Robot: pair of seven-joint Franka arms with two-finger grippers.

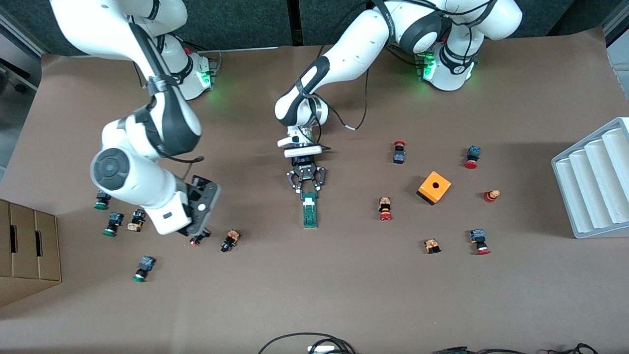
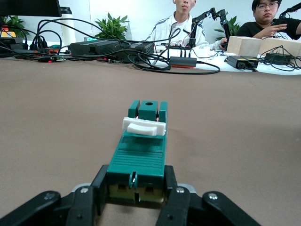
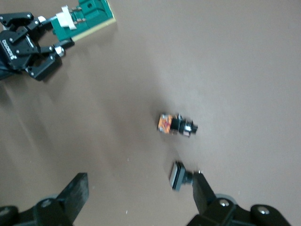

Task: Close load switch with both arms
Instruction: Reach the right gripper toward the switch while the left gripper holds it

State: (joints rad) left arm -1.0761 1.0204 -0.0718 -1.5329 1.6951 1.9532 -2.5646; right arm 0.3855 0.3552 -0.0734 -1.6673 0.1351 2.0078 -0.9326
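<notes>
The load switch (image 1: 309,214) lies on the brown table near its middle, a narrow green block with a white sliding piece (image 2: 145,126) on top. My left gripper (image 1: 308,195) is low at the switch's end that points to the robots' bases. Its fingers (image 2: 175,195) are shut on both sides of that end in the left wrist view (image 2: 136,162). My right gripper (image 1: 199,235) is open and empty, over small push-buttons toward the right arm's end. The right wrist view shows its fingers (image 3: 201,190) wide apart, with the switch (image 3: 87,14) and my left gripper (image 3: 30,42) farther off.
A push-button (image 3: 178,175) lies by one right finger and another (image 3: 176,124) lies beside it. More buttons are scattered at both ends (image 1: 385,208). An orange cube (image 1: 434,187) sits toward the left arm's end, near a white ribbed tray (image 1: 594,182). A cardboard box (image 1: 27,250) stands at the right arm's end.
</notes>
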